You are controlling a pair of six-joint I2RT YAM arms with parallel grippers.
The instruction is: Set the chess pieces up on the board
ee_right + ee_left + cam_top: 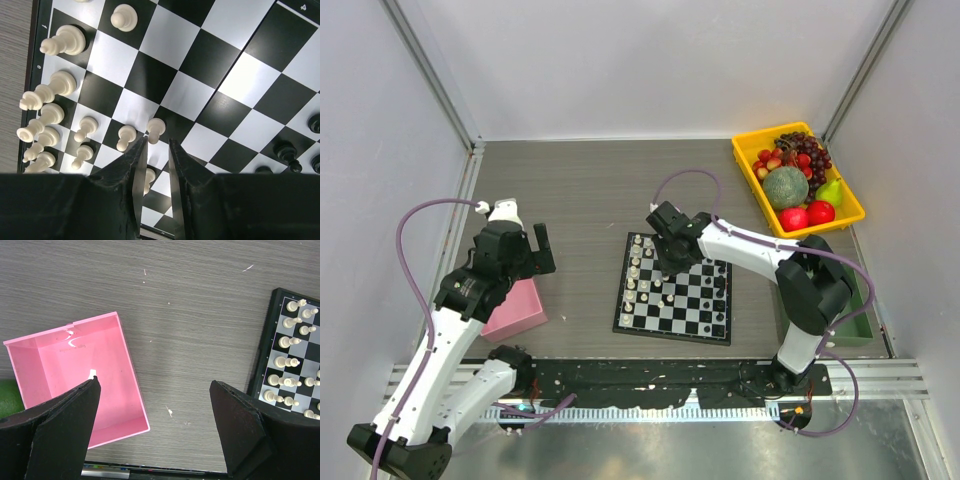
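The board (705,300) lies in the middle of the table, with white chess pieces (638,270) along its left side and black ones (720,290) on its right. My right gripper (665,262) hovers low over the white side. In the right wrist view its jaws (157,142) stand a narrow gap apart with nothing clamped; a white pawn (156,129) stands just past the tips. Black pieces (285,150) show at the right edge. My left gripper (155,385) is wide open over bare table, between the pink box (75,370) and the board (265,340).
The pink box (517,312) is empty. A yellow tray (748,165) of fruit sits at the back right. A green container (855,325) stands by the right arm's base. Grey walls close in three sides.
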